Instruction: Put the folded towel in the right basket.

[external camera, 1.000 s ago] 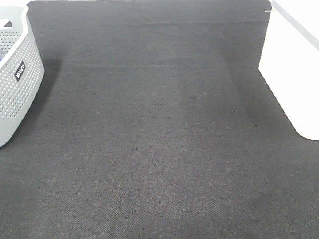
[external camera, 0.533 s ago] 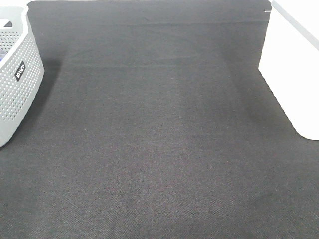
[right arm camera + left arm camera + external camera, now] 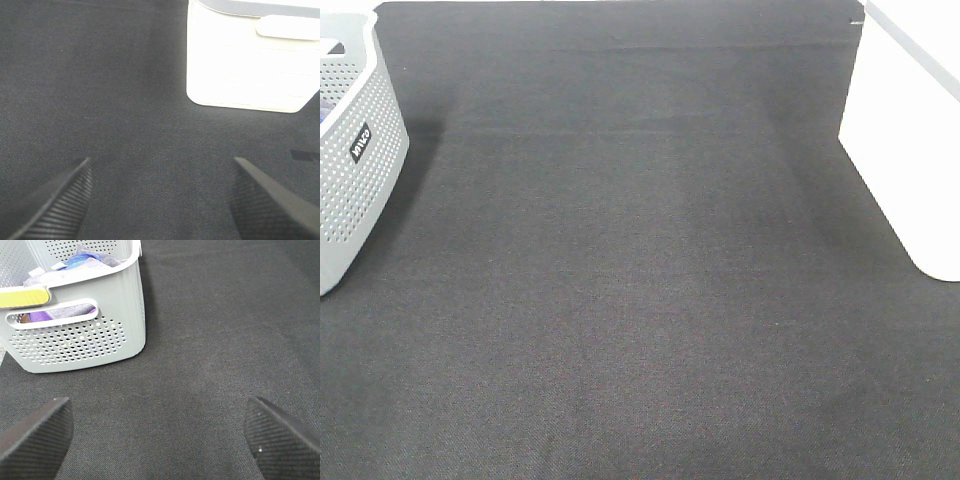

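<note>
The right basket (image 3: 905,150) is white and stands at the right edge of the black mat (image 3: 640,280); it also shows in the right wrist view (image 3: 250,65). No folded towel lies on the mat. Blue, purple and white cloths (image 3: 80,262) lie bunched in the grey perforated left basket (image 3: 75,335), and I cannot tell whether one is folded. My left gripper (image 3: 160,440) is open and empty above the mat beside that basket. My right gripper (image 3: 160,200) is open and empty above the mat, apart from the white basket. Neither arm shows in the exterior high view.
The grey basket (image 3: 355,160) stands at the left edge of the mat. A yellow piece (image 3: 22,297) lies on its rim. The mat runs bare between the two baskets.
</note>
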Controlling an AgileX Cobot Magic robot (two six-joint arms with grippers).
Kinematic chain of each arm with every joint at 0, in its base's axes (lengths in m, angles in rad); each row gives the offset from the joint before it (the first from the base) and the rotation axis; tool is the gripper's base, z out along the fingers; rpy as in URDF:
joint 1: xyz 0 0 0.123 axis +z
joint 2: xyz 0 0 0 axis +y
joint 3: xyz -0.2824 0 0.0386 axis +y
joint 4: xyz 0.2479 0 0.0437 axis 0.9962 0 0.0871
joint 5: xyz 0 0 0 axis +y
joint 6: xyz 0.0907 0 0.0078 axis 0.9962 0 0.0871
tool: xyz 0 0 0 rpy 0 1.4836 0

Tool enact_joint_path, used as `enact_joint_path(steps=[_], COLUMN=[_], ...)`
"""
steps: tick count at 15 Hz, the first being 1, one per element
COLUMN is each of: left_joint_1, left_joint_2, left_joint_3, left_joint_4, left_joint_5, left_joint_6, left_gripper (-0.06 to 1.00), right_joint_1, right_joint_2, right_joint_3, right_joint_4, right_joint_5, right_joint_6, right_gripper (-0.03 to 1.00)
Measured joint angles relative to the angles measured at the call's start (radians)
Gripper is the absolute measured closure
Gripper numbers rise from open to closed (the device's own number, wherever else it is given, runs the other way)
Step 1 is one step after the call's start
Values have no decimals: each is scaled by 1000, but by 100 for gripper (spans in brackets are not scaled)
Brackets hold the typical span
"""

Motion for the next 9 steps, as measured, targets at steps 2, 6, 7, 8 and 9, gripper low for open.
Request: enact_joint_path(steps=[2, 6, 7, 8, 9], left_joint_1=[0, 0, 0, 0, 0], left_joint_2=[0, 0, 0, 0, 0], left_joint_3=[0, 0, 0, 0, 0], left_joint_4=[0, 0, 0, 0, 0], left_joint_5=[0, 0, 0, 0, 0], left_joint_6=[0, 0, 0, 0, 0], left_gripper=[6, 6, 6, 6, 6], right_joint_1=[0, 0, 0, 0, 0], right_joint_2=[0, 0, 0, 0, 0], right_joint_3=[0, 0, 0, 0, 0], right_joint_4=[0, 3, 3, 3, 3], right_joint_5=[0, 0, 0, 0, 0], right_joint_6=[0, 0, 0, 0, 0], right_gripper=[25, 25, 25, 25, 25])
